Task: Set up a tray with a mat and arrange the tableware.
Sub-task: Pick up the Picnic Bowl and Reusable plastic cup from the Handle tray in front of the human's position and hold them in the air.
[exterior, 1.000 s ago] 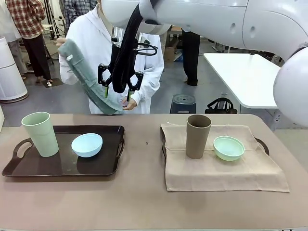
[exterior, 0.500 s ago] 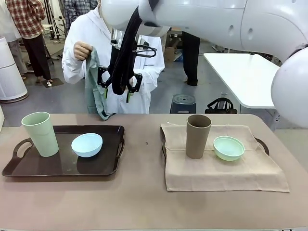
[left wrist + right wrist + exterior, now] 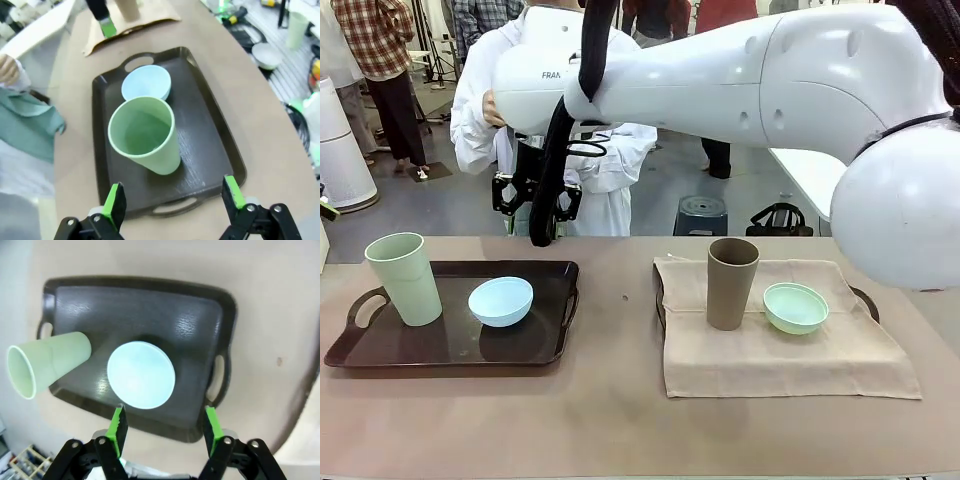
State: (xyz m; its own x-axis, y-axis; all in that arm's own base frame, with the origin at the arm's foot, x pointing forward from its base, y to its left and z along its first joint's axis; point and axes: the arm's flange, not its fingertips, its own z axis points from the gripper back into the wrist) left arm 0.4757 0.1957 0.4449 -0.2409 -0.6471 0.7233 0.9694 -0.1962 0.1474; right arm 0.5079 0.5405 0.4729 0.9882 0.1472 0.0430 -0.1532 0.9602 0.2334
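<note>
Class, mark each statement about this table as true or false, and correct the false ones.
1. The pale green tumbler stands on a dark tray with no mat. True.
2. The brown tumbler lies on its side. False: it stands upright on the beige mat.
3. In the front view, the mint green bowl sits right of the brown tumbler. True.
4. The right gripper holds the light blue bowl. False: it hangs open and empty above it.

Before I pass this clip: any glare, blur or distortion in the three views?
Front view: even light, brown tumbler sharp. Left wrist view: wide-angle bend curves the table edge; pale green tumbler sharp. Right wrist view: sheen patches on the dark tray; the same tumbler looks tipped sideways, a lens effect.
</note>
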